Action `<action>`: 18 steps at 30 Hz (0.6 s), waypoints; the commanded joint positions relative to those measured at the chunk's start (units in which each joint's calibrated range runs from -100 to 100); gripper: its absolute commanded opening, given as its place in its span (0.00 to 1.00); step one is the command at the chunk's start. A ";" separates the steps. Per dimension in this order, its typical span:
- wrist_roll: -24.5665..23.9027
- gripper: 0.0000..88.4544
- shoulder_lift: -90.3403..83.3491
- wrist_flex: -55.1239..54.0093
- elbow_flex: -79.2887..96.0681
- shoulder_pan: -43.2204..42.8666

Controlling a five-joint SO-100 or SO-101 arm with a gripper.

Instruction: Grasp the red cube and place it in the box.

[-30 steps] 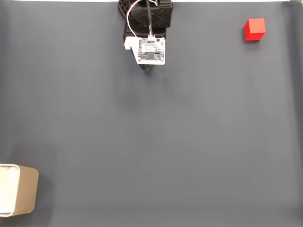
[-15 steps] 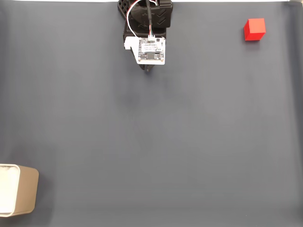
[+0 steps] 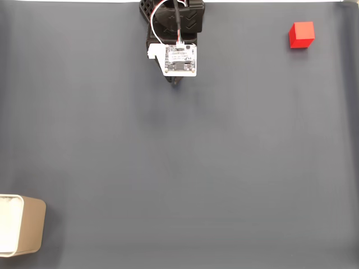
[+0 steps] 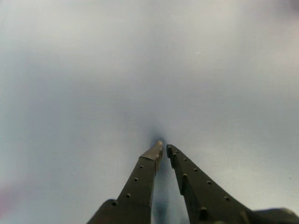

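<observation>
The red cube (image 3: 302,35) rests on the grey mat at the top right of the fixed view. The box (image 3: 21,232), tan-sided with a white inside, stands at the bottom left edge, partly cut off. My arm sits folded at the top middle, and its gripper (image 3: 176,83) pokes out just below the white circuit board, far from both cube and box. In the wrist view the gripper (image 4: 163,148) points down at bare mat, its two dark fingers nearly touching at the tips with nothing between them.
A grey mat (image 3: 185,168) covers the whole table in the fixed view. The arm's black base (image 3: 171,17) stands at the top edge. A white strip of table shows along the top border.
The wrist board has shifted very slightly right; cube and box have not moved.
</observation>
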 commanded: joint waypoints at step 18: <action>-0.34 0.00 0.09 -10.77 0.81 0.59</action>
